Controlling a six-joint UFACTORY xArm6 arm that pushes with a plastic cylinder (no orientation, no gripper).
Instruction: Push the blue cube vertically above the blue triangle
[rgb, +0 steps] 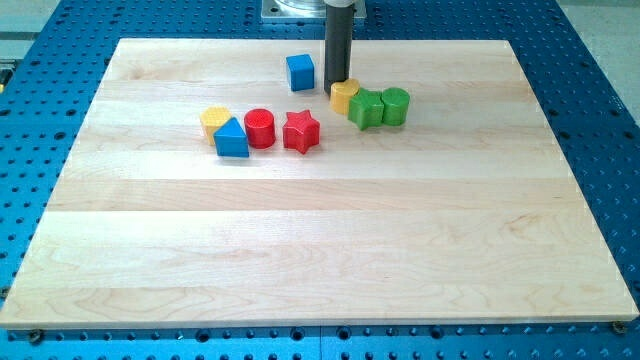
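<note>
The blue cube sits near the board's top, left of centre. The blue triangle lies lower and to the left, in front of a yellow block. My tip is the lower end of the dark rod, just to the right of the blue cube with a small gap, and right behind a yellow block that it touches or nearly touches.
A red cylinder and a red star stand right of the blue triangle. A green star-like block and a green cylinder sit right of the yellow block. The wooden board lies on a blue perforated table.
</note>
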